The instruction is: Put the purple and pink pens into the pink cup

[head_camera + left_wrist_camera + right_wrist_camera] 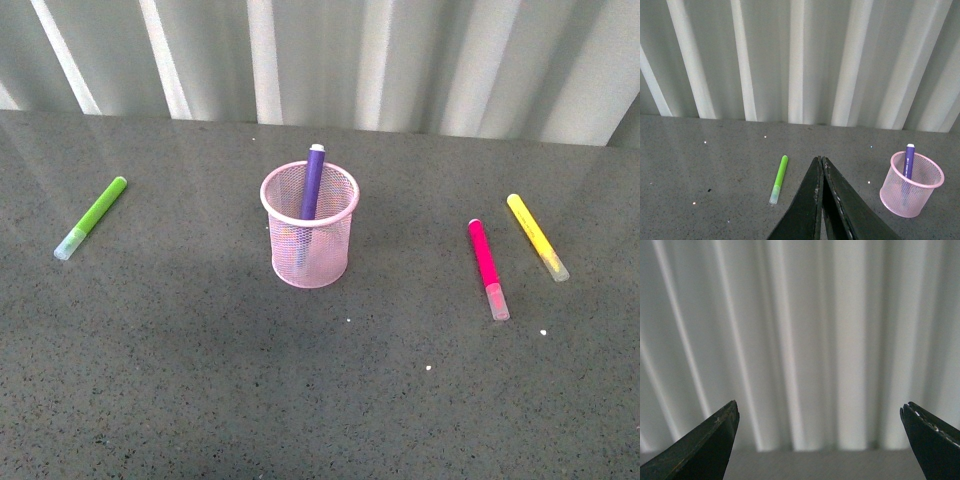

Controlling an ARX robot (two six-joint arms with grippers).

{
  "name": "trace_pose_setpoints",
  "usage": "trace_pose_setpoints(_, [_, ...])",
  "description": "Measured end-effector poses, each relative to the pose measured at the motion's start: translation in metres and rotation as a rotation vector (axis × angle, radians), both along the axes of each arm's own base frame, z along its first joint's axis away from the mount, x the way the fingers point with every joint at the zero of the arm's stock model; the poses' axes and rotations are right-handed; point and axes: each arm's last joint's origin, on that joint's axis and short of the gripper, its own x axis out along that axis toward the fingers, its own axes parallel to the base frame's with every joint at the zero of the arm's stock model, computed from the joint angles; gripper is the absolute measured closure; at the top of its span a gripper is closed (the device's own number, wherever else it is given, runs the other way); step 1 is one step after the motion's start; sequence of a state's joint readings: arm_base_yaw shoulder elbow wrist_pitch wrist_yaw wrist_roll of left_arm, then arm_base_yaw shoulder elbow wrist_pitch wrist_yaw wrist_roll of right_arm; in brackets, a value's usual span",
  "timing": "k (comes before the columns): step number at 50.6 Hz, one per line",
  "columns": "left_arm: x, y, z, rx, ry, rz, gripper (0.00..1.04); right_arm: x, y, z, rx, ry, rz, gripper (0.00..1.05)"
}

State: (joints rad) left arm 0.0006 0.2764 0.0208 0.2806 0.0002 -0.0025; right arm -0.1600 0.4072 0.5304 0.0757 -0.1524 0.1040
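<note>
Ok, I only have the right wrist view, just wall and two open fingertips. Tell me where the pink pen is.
Observer: The pink pen lies flat on the table, to the right of the pink cup, with a yellow marker beside it.
Operator: Report the purple one.
Observer: The purple pen already stands inside the cup, its top sticking out above the rim.
Operator: Give me the left gripper's state.
Observer: The left gripper is shut and holds nothing.
</note>
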Motion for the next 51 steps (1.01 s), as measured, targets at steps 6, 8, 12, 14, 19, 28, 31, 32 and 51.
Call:
trace_pose_setpoints(6, [-0.003, 0.0, 0.0, 0.0, -0.001, 0.0, 1.01, 0.065, -0.028, 0.047, -0.08, 0.092, -0.197, 0.07])
trace_pose_setpoints(8, [-0.004, 0.0, 0.0, 0.0, 0.0, 0.0, 1.01, 0.086, -0.033, 0.05, -0.092, 0.145, -0.224, 0.07])
trace_pose_setpoints(12, [-0.005, 0.0, 0.0, 0.0, 0.0, 0.0, 1.01, 0.137, -0.043, 0.05, -0.126, 0.31, -0.25, 0.07])
trace_pose_setpoints(14, [-0.005, 0.0, 0.0, 0.0, 0.0, 0.0, 1.01, 0.168, -0.046, 0.042, -0.149, 0.415, -0.253, 0.07])
trace_pose_setpoints(19, [-0.007, 0.0, -0.001, 0.0, 0.0, 0.0, 1.01, 0.22, -0.044, 0.014, -0.22, 0.625, -0.223, 0.07])
trace_pose_setpoints(28, [-0.018, 0.0, -0.004, 0.0, 0.007, -0.001, 1.01, 0.269, 0.001, -0.064, -0.286, 1.011, -0.019, 0.07])
trace_pose_setpoints(31, [-0.018, 0.0, -0.003, 0.0, 0.005, -0.001, 1.01, 0.27, 0.025, -0.081, -0.24, 1.076, 0.059, 0.07])
trace_pose_setpoints(32, [-0.018, 0.0, -0.004, 0.0, 0.006, -0.001, 1.01, 0.269, 0.032, -0.085, -0.227, 1.085, 0.07, 0.07])
trace_pose_setpoints(51, [-0.018, 0.0, -0.004, 0.0, 0.007, -0.001, 1.01, 0.262, 0.094, -0.148, 0.022, 1.24, 0.169, 0.07])
